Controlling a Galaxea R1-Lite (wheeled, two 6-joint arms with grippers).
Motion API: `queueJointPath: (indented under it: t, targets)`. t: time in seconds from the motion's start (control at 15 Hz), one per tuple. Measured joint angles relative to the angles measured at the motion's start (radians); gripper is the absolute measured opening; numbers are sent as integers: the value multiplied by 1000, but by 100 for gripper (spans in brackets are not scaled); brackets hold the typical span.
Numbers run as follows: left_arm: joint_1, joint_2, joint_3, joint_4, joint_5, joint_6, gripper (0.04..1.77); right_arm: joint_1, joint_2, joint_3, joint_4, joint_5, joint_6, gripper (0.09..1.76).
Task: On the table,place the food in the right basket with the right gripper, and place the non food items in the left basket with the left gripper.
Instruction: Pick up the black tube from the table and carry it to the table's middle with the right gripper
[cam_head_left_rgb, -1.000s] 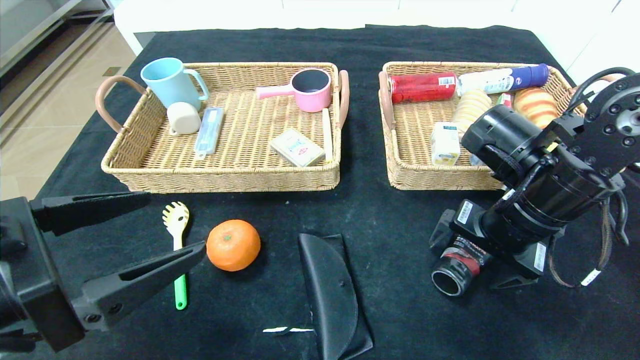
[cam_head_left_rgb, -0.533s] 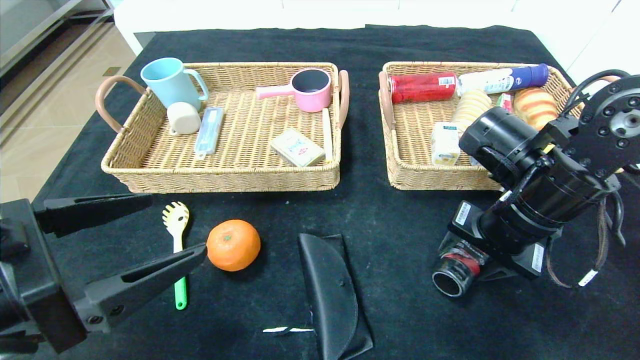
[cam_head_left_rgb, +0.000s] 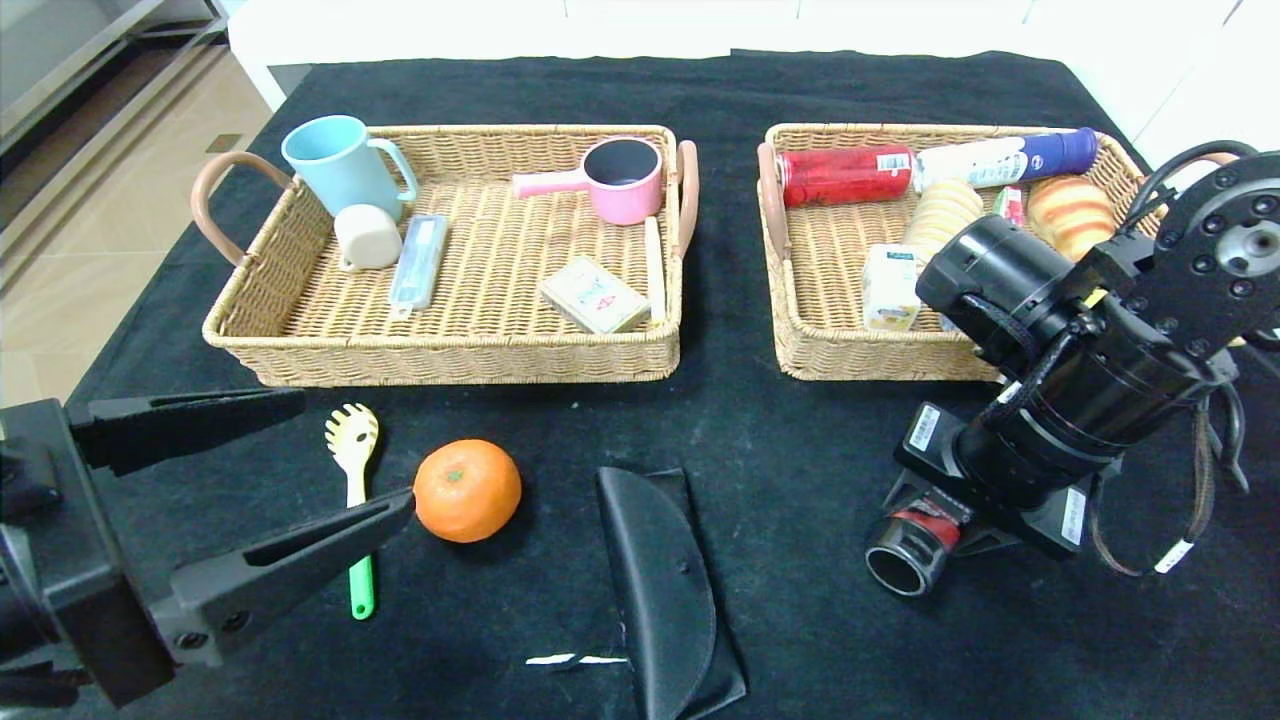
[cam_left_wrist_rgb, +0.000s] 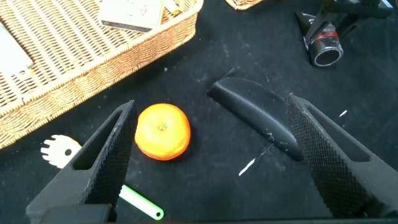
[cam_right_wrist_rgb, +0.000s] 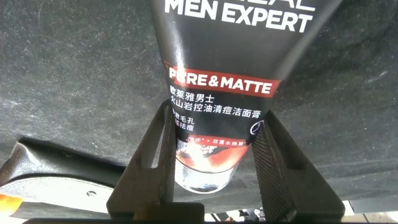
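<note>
My right gripper (cam_right_wrist_rgb: 219, 118) is down at the right front of the table (cam_head_left_rgb: 800, 440), shut on the black tube with a red band (cam_right_wrist_rgb: 217, 81); both fingers press its sides. The tube's round end (cam_head_left_rgb: 905, 560) pokes out under the arm. My left gripper (cam_head_left_rgb: 355, 447) hangs open at the left front, above the pasta fork (cam_head_left_rgb: 352, 445) and beside the orange fruit (cam_head_left_rgb: 467, 490). The black half-round case (cam_head_left_rgb: 660, 590) lies at the front centre. The left basket (cam_head_left_rgb: 300, 340) and the right basket (cam_head_left_rgb: 870, 360) stand behind. A juice carton (cam_head_left_rgb: 889, 286) is in the right basket.
The left basket holds a blue mug (cam_head_left_rgb: 335, 160), a pink pot (cam_head_left_rgb: 620, 180), a cream cup and a card box. The right basket holds a red can (cam_head_left_rgb: 845, 175), a white-and-blue bottle and bread. A white tear (cam_head_left_rgb: 575, 659) marks the cloth.
The right jaws have closed in onto the black tube, and the tube has shifted slightly on the cloth. The left arm has stayed where it was.
</note>
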Motion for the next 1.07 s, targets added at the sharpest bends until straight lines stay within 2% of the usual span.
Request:
queueJointPath:
  t: [0.53, 0.73, 0.93, 1.07]
  targets:
    - [-2, 0, 6, 0, 0, 8, 172, 19, -4, -9, 2, 4, -6, 78]
    - [-1, 0, 6, -1, 0, 9, 172, 54, -27, -26, 4, 5, -26, 76]
    - [0, 0, 5, -1, 0, 9, 172, 109, -68, -31, 7, 3, -116, 76]
    - [0, -2, 5, -1, 0, 9, 172, 169, -97, -31, 8, 3, -219, 76]
